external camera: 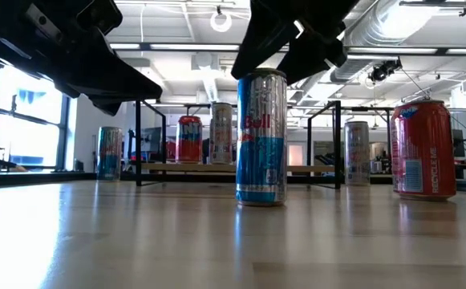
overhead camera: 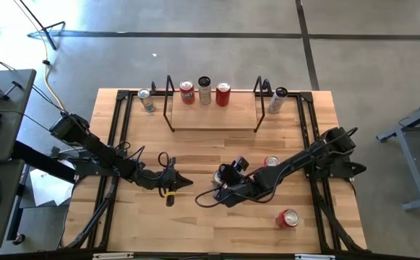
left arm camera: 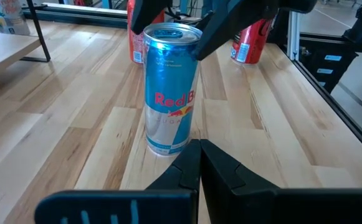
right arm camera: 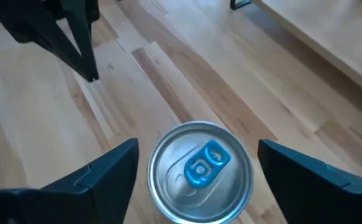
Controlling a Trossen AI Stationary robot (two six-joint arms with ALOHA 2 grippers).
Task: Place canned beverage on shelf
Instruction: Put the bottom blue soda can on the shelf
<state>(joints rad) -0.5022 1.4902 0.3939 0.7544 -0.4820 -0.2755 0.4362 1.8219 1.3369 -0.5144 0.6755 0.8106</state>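
A tall blue-and-silver canned beverage stands upright on its base on the table, near the middle. My right gripper is open just above it, slanting down. Its two fingers flank the can's top with a gap on each side and touch nothing. My left gripper is shut and empty, low over the table a little to the left of the can. The shelf stands at the far middle, with three cans upright on its board.
A red can stands just behind my right arm, and another red can stands near the front right. Two more cans stand outside the shelf's two ends. Bare wood lies between the tall can and the shelf.
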